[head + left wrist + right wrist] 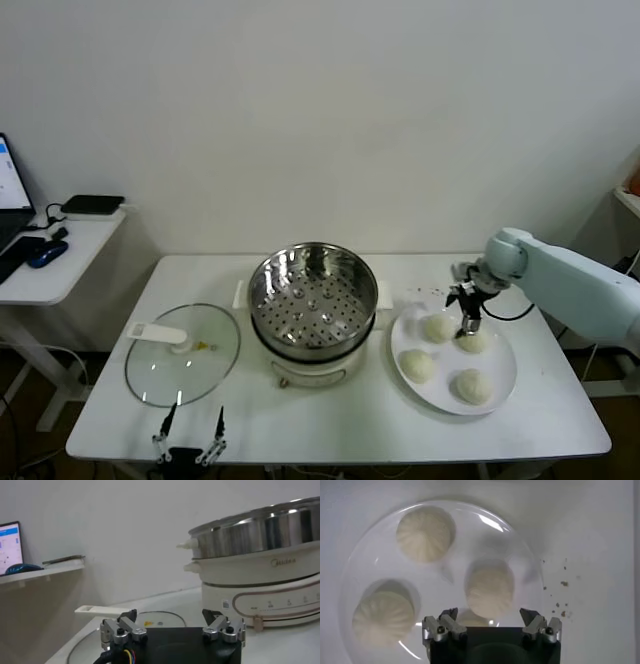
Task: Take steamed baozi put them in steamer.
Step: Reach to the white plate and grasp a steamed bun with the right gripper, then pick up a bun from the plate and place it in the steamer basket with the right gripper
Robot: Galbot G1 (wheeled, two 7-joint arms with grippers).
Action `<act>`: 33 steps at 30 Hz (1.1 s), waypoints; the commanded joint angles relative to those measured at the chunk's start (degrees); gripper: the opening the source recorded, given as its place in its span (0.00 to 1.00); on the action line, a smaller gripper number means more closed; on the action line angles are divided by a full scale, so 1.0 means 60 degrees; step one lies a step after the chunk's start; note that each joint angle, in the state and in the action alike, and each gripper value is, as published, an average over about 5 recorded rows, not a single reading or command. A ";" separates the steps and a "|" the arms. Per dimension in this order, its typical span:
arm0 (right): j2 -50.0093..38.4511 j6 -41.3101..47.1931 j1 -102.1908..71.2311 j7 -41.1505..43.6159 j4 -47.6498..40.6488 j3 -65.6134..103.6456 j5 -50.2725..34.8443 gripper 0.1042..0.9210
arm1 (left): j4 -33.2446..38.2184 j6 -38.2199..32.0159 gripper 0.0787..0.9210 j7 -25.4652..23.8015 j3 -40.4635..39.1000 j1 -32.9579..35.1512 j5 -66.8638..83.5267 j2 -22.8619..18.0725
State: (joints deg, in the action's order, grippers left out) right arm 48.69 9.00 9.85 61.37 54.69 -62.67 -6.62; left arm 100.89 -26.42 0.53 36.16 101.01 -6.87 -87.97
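Note:
Four cream-white baozi lie on a white plate (502,388) at the table's right: two at the back (438,327) (474,342) and two at the front (417,364) (472,385). My right gripper (468,326) hangs open just above the back pair, holding nothing. In the right wrist view its open jaws (489,614) stand either side of one baozi (490,586), with two more baozi (425,534) (382,617) farther off on the plate (447,570). The steel steamer (312,298) stands mid-table with nothing in it. My left gripper (190,432) is parked open at the front edge.
A glass lid (182,352) with a white handle lies left of the steamer, right ahead of the left gripper (170,615); the steamer (260,530) also shows there. Crumbs (562,585) dot the table beside the plate. A side desk (45,265) with a laptop stands far left.

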 commanded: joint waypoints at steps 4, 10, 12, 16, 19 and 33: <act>0.0825 -0.0188 -0.0255 0.0149 -0.1043 0.0011 0.0160 0.88 | -0.0172 -0.0026 0.88 -0.0033 0.0116 -0.0072 0.0004 0.0028; 0.0986 -0.0204 -0.0212 0.0111 -0.1267 0.0078 0.0211 0.86 | -0.0237 -0.0054 0.88 -0.0031 0.0168 -0.0132 -0.0022 0.0033; 0.1008 -0.0217 -0.0190 0.0112 -0.1288 0.0075 0.0203 0.82 | -0.0243 -0.0060 0.88 -0.0031 0.0168 -0.0145 -0.0028 0.0029; 0.0996 -0.0228 -0.0165 0.0144 -0.1214 0.0058 0.0168 0.69 | -0.0243 -0.0076 0.88 -0.0035 0.0168 -0.0140 -0.0040 0.0028; 0.0955 -0.0225 -0.0140 0.0156 -0.1116 0.0033 0.0146 0.64 | -0.0240 -0.0096 0.88 -0.0036 0.0178 -0.0130 -0.0074 0.0034; 0.0236 -0.1919 0.3382 0.0356 0.0720 -0.2837 -0.1855 0.62 | -0.0121 -0.0188 0.88 -0.0021 0.0174 0.0026 -0.0251 0.0088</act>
State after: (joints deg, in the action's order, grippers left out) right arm 51.64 4.66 17.02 63.21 53.49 -69.17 -10.45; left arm 100.12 -27.49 0.35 37.30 101.03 -8.03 -87.58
